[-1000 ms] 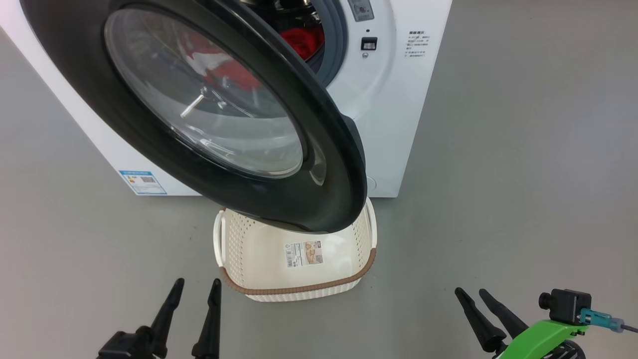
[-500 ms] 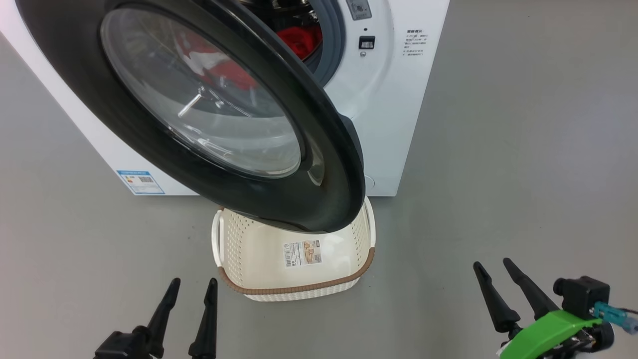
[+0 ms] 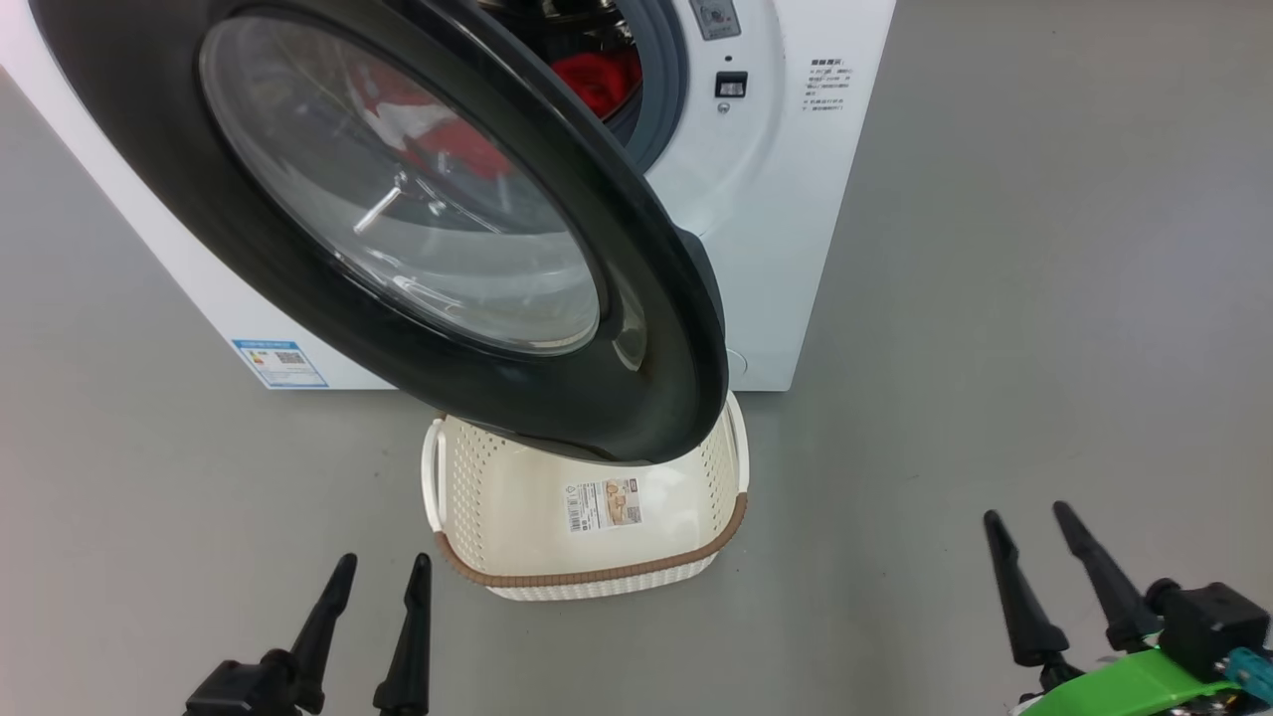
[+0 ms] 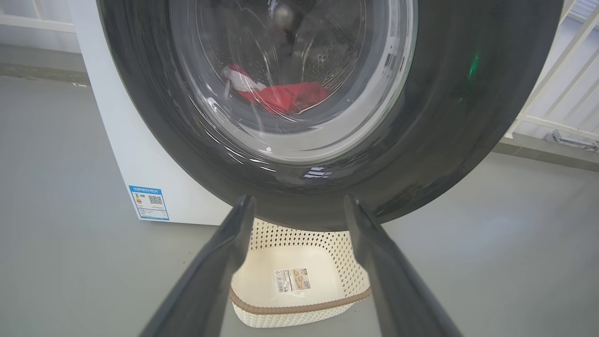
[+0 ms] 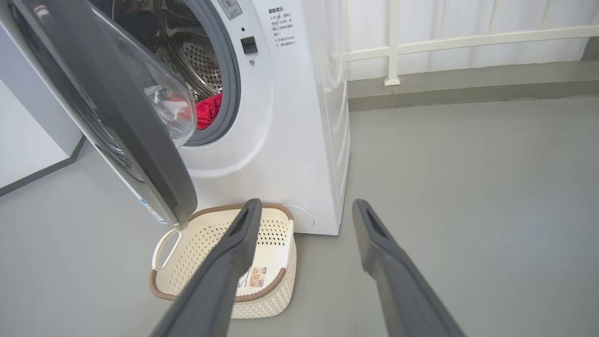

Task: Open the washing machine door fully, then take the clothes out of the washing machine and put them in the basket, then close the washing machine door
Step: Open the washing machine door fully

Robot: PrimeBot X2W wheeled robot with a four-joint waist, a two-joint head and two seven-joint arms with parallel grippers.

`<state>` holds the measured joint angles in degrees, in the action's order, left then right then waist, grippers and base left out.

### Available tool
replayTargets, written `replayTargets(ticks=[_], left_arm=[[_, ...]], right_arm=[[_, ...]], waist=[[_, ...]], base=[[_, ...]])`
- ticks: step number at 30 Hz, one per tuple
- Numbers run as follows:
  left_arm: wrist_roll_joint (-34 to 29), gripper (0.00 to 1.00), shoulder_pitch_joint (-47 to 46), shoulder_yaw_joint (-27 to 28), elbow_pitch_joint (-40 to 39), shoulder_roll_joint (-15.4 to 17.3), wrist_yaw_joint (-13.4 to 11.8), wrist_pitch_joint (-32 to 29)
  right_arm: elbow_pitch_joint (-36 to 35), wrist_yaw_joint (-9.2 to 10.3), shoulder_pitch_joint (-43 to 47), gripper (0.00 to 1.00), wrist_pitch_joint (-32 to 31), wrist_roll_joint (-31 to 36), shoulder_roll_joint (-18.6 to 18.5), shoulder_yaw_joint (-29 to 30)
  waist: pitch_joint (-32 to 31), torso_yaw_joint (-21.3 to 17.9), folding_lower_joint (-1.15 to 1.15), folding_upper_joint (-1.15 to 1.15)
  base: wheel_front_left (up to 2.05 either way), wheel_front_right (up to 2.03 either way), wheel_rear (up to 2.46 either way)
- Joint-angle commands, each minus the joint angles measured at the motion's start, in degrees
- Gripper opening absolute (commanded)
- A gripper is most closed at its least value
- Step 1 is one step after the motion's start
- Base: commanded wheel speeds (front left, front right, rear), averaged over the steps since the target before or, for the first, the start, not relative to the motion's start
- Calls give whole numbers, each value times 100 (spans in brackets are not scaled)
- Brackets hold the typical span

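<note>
**Desk:** How is the washing machine door (image 3: 661, 328) standing?

**Photographer:** It is hanging partly open. It is jutting out from the hinge side on the robot's left of the washing machine (image 3: 786, 229). Its glossy black rim is tilting toward the head camera, and its lower edge is overhanging the far part of the basket (image 3: 597, 578).

**Desk:** And the clothes?

**Photographer:** The clothes (image 3: 597, 82) are lying inside the drum. They are showing red in the gap beside the grey rubber ring (image 3: 676, 80), and red with white through the door's glass window (image 3: 398, 189).

**Desk:** Where is the basket sitting?

**Photographer:** It is sitting upright on the grey floor (image 3: 1044, 298) at the foot of the machine, with a paper label (image 3: 604, 504) showing on its bottom. I cannot tell whether it is touching the white front panel. A small blue label (image 3: 280, 363) is showing at the machine's lower left corner.

**Desk:** What are the arms doing?

**Photographer:** The left gripper (image 3: 385, 562) is hovering high above the floor, just to the near left of the basket. Its jaws are released and gripping nothing, and they are pointing toward the door rim. The right gripper (image 3: 1026, 511) is hovering over bare floor, well to the right of the basket. Its jaws are likewise parted and empty. Both are hanging well apart from the door and the clothes.
</note>
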<state>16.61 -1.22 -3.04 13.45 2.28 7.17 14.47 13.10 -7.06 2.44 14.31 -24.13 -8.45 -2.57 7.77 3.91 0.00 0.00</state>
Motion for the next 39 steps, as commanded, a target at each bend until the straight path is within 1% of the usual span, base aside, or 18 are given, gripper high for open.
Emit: replayTargets(ticks=[1,4,11,29,34,35,37,38,39], left_arm=[[-49,100,-159,201,-140,60,31,52],[-45,100,-162,194,-144,60,31,52],[-36,100,-146,163,-163,60,31,52],[-31,100,-69,118,-162,60,32,52],[-30,100,-46,104,-168,60,32,52],[-29,100,-42,106,-174,60,32,52],[-26,100,-37,101,-183,60,32,52],[-26,100,-37,96,-187,60,32,52],[-25,100,-40,90,-192,60,32,52]], right_arm=[[-340,-43,54,100,68,148,34,87],[-541,-43,181,100,68,321,153,260],[-566,-43,388,100,69,501,281,267],[-553,-43,494,100,69,569,338,259],[-609,-43,436,100,69,364,358,219],[-622,-43,397,84,69,252,367,196],[-664,-43,297,7,69,55,373,133],[-681,-43,229,0,69,-74,370,94],[-718,-43,142,0,69,-174,348,55]], waist=[[9,-3,0,0],[2,-1,0,0],[-37,14,0,0],[-161,10,0,0],[-179,18,0,0],[-177,18,0,0],[-167,27,0,0],[-159,31,0,0],[-145,37,0,0]], base=[[0,0,0],[0,0,0],[0,0,0],[0,0,0],[0,0,0],[0,0,0],[0,0,0],[0,0,0],[0,0,0]])
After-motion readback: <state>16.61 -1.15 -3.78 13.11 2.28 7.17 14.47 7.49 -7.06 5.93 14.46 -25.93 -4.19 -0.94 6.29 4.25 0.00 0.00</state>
